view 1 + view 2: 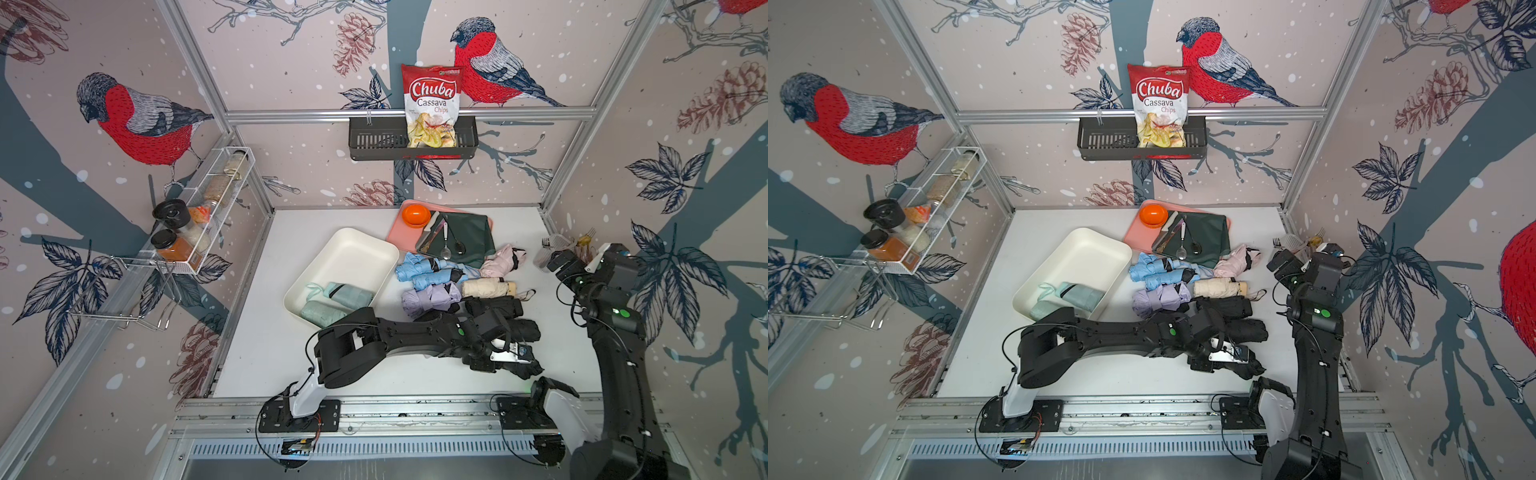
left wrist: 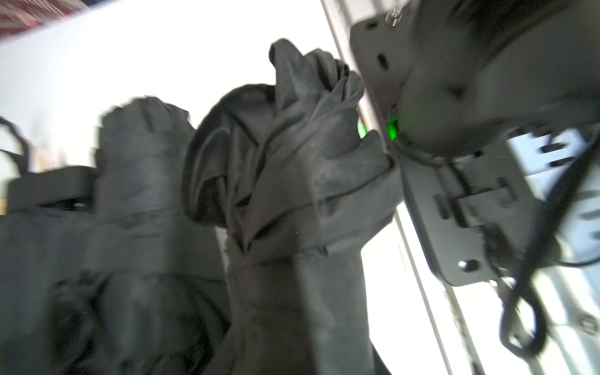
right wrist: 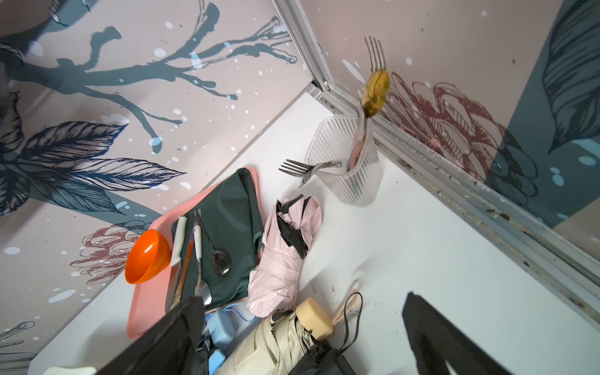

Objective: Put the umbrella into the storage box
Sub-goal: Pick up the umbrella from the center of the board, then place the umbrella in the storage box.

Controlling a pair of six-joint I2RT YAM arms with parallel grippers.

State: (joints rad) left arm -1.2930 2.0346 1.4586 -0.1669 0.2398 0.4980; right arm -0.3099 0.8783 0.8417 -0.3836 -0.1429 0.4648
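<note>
Main risk is the grip. L gripper (image 1: 525, 365), reached across to the near-right of the table, is down on the black umbrella (image 2: 292, 194). The wrist view is blurred & full of dark folds, so can't tell whether the jaws have pinched the body, only loose cloth, or nothing yet. If only cloth, the bundle prob sags, unrolls or slips on the lift.

A second black umbrella (image 2: 139, 168) lies just beside it and could get dragged along. R arm's base plate (image 2: 454, 194) is v. close to the umbrella's tip, so a careless swing may knock it.

The route to the storage box (image 1: 376, 245), centre-left, passes the lilac umbrella (image 1: 430, 297) & the rest of the pile, where a dangling strap could snag. Box walls are low and its near end already holds two mint umbrellas (image 1: 336, 301). Dropped on top, the black one may roll out; the far end is bare, so safer.

R gripper (image 3: 302, 302) is spread wide & empty, far right near the cutlery cup (image 3: 344, 165), out of the way.

The umbrella itself is folded, matte black, w/ crumpled cloth bunched at one end and what looks like a band round the middle. Prob soft & squashy, not rigid.
</note>
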